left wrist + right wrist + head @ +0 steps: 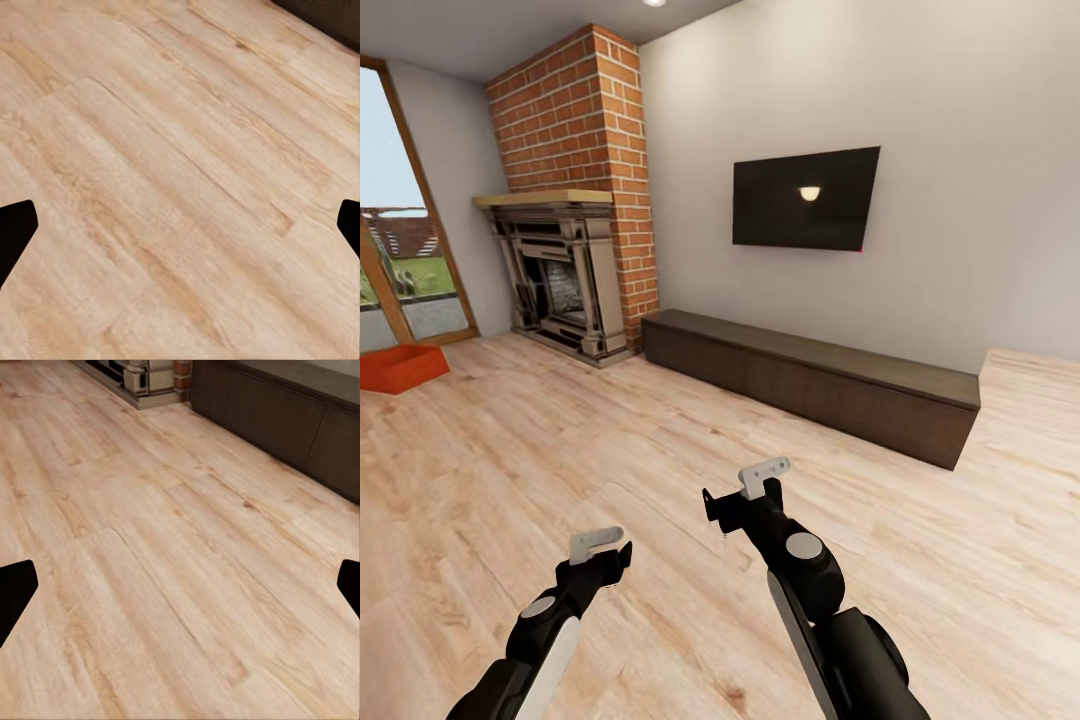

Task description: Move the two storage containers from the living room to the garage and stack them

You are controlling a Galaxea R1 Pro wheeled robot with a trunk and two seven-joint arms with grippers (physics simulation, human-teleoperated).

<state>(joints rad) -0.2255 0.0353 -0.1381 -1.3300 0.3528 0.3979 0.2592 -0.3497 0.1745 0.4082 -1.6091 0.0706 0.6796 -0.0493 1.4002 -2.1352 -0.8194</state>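
Standing in the living room with left gripper (603, 563) and right gripper (743, 498) low in frame, both spread and empty. Searching stage, seemingly: one storage container (398, 366) at far left edge, by the glass door (400, 250). Next, probably, turning left and driving closer.

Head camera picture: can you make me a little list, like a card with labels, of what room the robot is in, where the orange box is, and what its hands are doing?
room: living room with a light wood floor
orange box: on the floor at far left, near the glass door
fireplace: red brick, in the corner
television: on the white wall, above a long dark cabinet
left gripper: open, holding nothing, over bare floor
right gripper: open, holding nothing
second box: not seen here
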